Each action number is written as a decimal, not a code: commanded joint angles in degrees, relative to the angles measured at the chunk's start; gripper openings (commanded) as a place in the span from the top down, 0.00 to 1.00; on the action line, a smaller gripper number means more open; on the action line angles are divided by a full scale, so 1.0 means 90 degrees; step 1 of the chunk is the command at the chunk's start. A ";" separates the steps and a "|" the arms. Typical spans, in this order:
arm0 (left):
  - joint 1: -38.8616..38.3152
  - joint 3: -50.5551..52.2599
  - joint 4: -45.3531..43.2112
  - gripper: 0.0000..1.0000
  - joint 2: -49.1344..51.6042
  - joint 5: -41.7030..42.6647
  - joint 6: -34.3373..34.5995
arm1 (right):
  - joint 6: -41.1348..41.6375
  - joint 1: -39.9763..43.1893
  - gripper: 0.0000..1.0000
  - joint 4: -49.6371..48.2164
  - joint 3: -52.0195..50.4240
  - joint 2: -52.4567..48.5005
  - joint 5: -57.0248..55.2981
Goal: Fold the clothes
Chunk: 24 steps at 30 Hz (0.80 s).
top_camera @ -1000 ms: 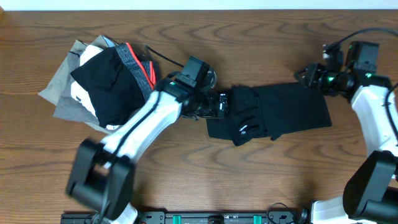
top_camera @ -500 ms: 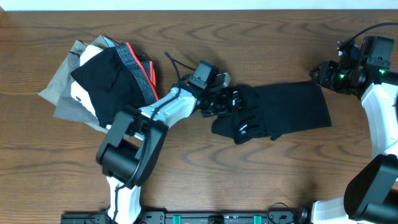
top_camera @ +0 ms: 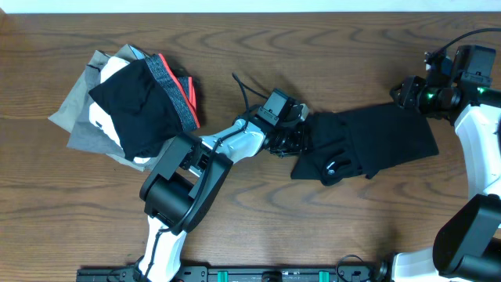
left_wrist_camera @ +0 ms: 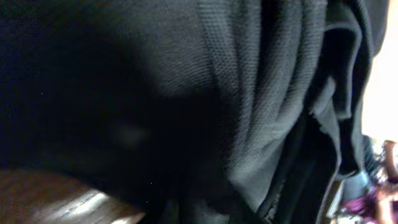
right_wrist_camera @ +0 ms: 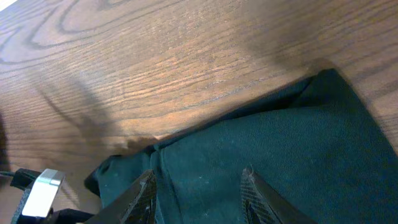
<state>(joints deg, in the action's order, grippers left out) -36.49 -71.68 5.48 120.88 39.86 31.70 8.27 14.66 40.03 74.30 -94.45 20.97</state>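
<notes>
black shirt (top_camera: 391, 141), limp and light, wants corner pinches; jaws of left gripper (top_camera: 301, 141) unseen in folds, perhaps gripping; right gripper (right_wrist_camera: 198, 180) part-open over its upper-right corner.

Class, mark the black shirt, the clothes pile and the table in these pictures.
shirt (top_camera: 391, 141): overhead view, on its flat right half.
pile (top_camera: 137, 102): overhead view, on the black garment on top.
table (top_camera: 313, 47): overhead view, on bare wood.

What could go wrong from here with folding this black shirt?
The shirt is bunched in thick folds at the left pincer, so it may grab several layers and fold crookedly. The right pincer sits at just the far corner with jaws apart; a pinch there could miss the thin fabric.
</notes>
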 commanded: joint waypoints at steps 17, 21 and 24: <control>0.2042 -0.1710 0.5549 0.94 -0.2055 -0.1328 -0.2637 | -0.0063 -0.0041 0.57 0.0107 0.0083 0.0114 0.0051; 0.1824 -0.2652 0.6394 0.94 -0.2084 -0.1688 -0.2907 | -0.0066 -0.0158 0.57 0.0226 0.0075 0.0114 0.0046; 0.1384 -0.2871 0.6411 0.94 -0.2084 -0.2045 -0.2900 | -0.0068 -0.0265 0.57 0.0321 0.0063 0.0095 0.0019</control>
<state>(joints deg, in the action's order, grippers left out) -20.38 -95.83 62.89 102.10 26.02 8.71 8.27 13.50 42.59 74.32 -94.45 20.99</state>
